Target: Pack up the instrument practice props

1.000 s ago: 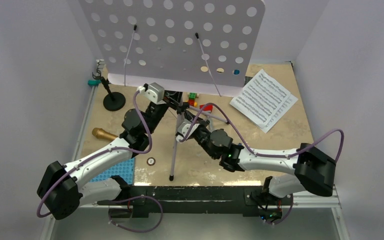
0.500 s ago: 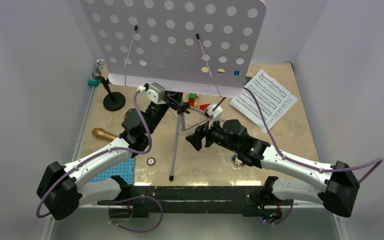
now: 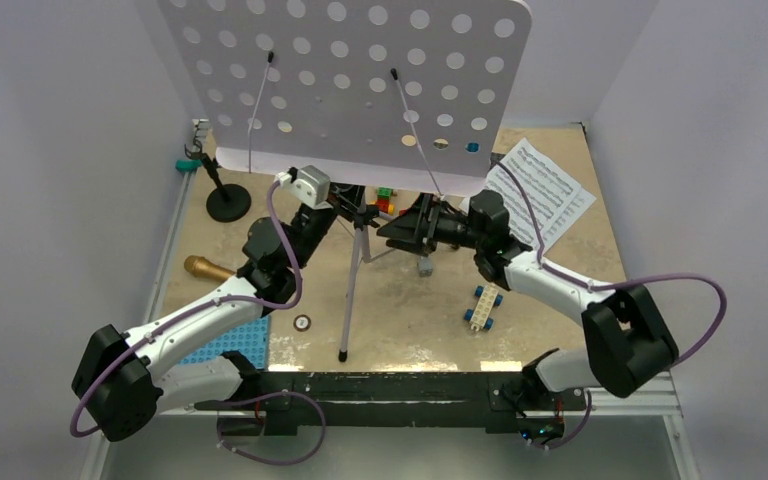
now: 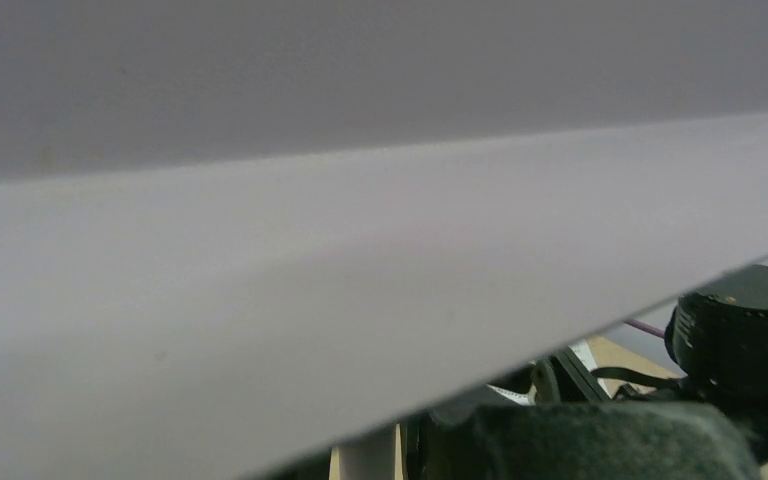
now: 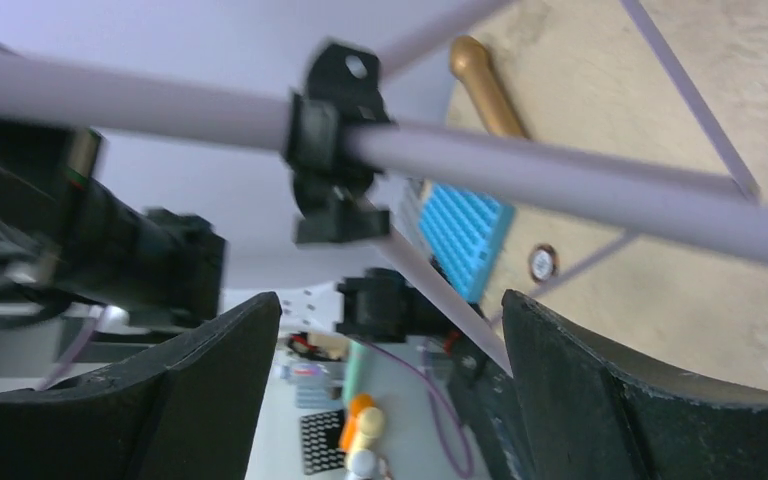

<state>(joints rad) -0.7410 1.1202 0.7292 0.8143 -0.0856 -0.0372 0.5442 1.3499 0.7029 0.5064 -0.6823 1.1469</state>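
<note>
The tall lavender music stand (image 3: 352,285) is seen upright in the middle of the table (image 3: 410,310). Its perforated desk (image 3: 345,75) covers the 12 o'clock part of the table and also hides the top of the pole. The left gripper (image 3: 348,205) is found at the pole just under the lower edge of the desk. Its fingers are hidden there, and the left wrist view is almost filled by the blurred pale desk, so it cannot be told if they are apart or clamped. The right gripper (image 5: 390,330) is held wide apart, with the pole (image 5: 560,180) passing just ahead of it, untouched. The white sheet-music pages (image 3: 535,195) are lying at 2 o'clock, one corner covered by the right arm. The black mic stand (image 3: 227,203) is placed at 10 o'clock. The gold microphone (image 3: 206,268) is at 9 o'clock, partly hidden by the left arm.
</note>
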